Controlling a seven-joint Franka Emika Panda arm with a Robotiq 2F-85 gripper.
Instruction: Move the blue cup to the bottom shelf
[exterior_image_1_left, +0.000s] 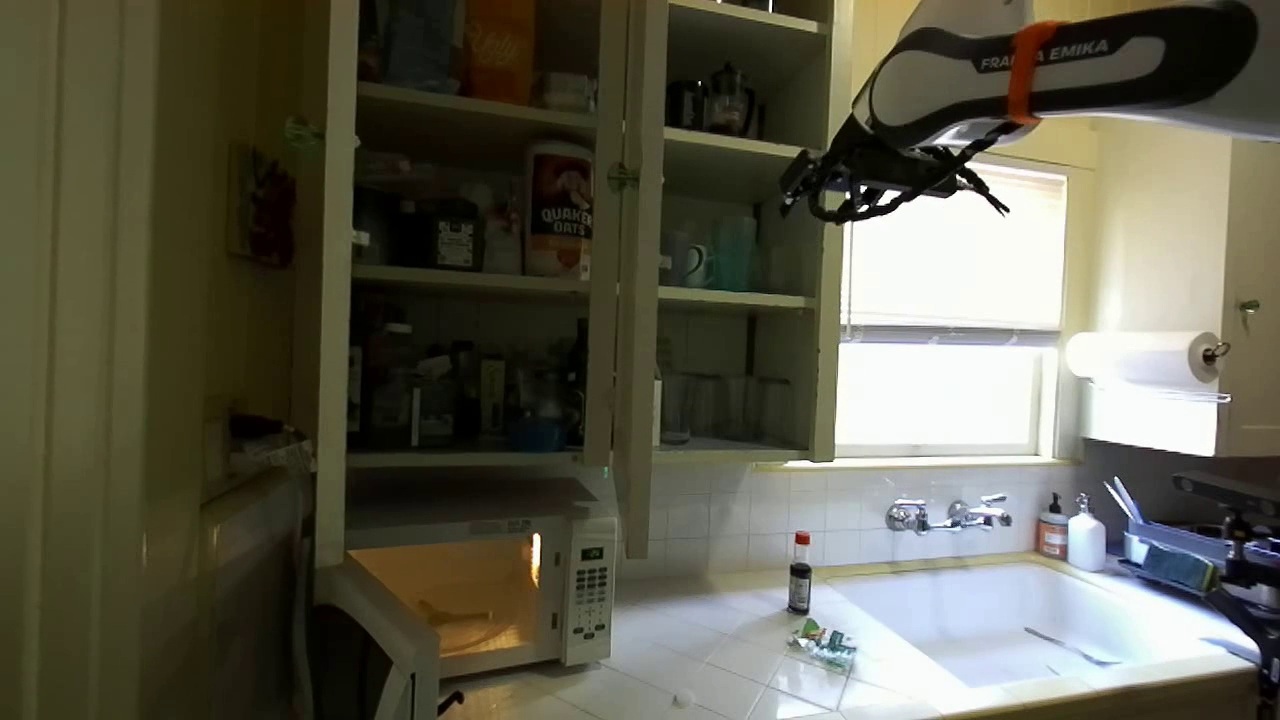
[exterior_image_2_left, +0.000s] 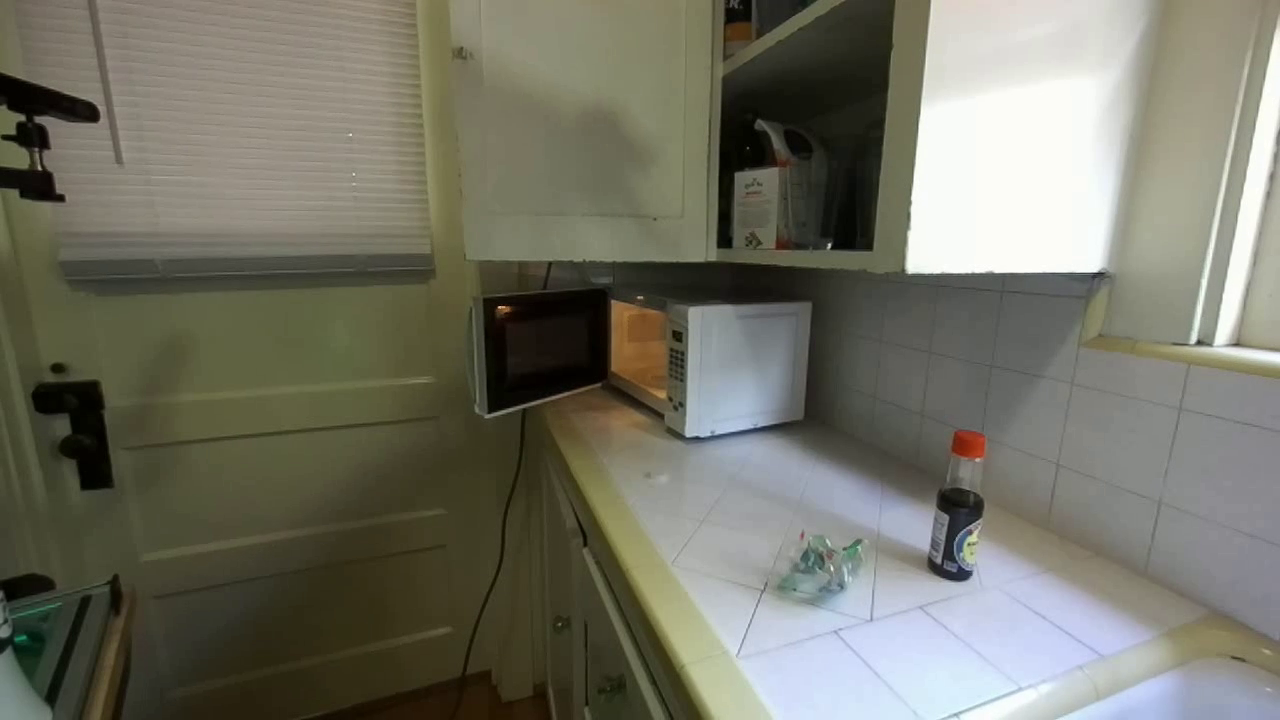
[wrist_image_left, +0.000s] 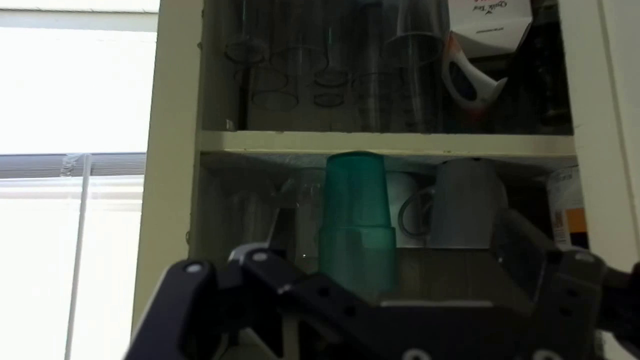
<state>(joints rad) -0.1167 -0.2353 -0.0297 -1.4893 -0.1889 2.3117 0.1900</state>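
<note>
Hovering | hand — spread wide | blue cup — ahead of it, standing apart

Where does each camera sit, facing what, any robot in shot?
In an exterior view: before the counter, facing the cupboard; arm and fingers show.
In an exterior view: near the sink, facing along the counter toward the microwave; no arm.
Wrist view, upside down: on the arm, facing the teal cup; open fingers.
Both exterior views share microwave and bottle.

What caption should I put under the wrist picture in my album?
Upside-down view: open gripper facing stacked teal tumblers and a mug on a cupboard shelf.
</note>
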